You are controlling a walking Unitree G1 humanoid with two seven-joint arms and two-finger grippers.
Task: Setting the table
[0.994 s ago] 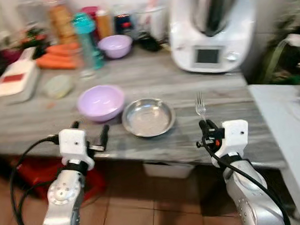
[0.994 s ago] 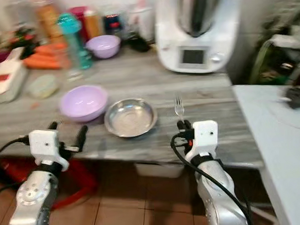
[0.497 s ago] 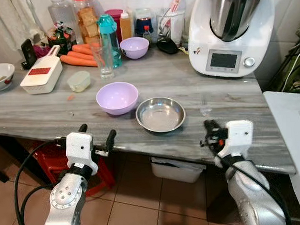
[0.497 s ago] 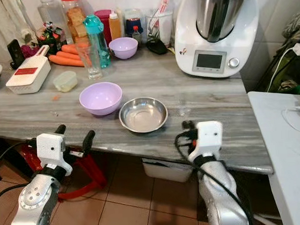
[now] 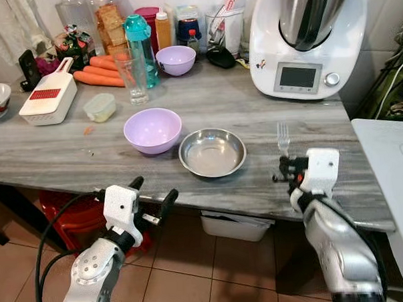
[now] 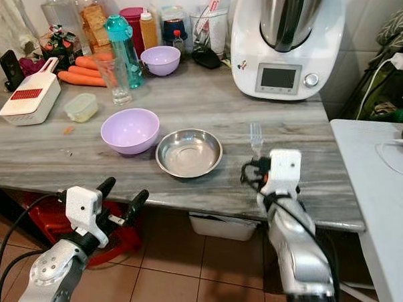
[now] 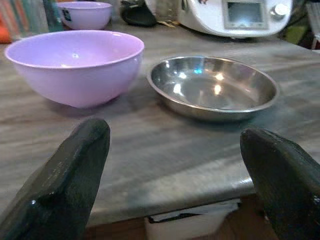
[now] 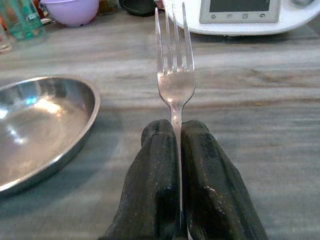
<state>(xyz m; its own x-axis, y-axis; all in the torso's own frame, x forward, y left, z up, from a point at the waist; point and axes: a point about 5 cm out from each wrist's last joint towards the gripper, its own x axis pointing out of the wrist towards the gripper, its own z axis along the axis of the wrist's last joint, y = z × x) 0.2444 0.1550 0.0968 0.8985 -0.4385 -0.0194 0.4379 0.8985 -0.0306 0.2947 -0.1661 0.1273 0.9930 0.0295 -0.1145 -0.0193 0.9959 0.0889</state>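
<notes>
The steel dish (image 5: 212,152) sits near the front edge of the grey wood-grain surface (image 5: 67,147), and everything else is placed from it. A lilac bowl (image 5: 152,130) stands just beside the dish on the robot's left, close to its rim; whether the two touch cannot be told. On the dish's other side, the right gripper (image 8: 176,131) has its jaws pressed together on the handle of a fork (image 8: 173,75), whose tines point away from the robot toward the white kitchen machine (image 5: 308,39) well behind the dish. The fork is held above the surface, near the dish's right rim but apart from it. In front of the dish and to its left, just in front of the surface edge, the left gripper (image 5: 153,196) has its jaws spread wide with nothing between them. Far behind the dish stand a smaller lilac bowl (image 5: 176,60), a teal bottle (image 5: 141,38), a drinking glass (image 5: 133,77) and some carrots (image 5: 97,70). A white grater (image 5: 47,101) lies well to the dish's left
</notes>
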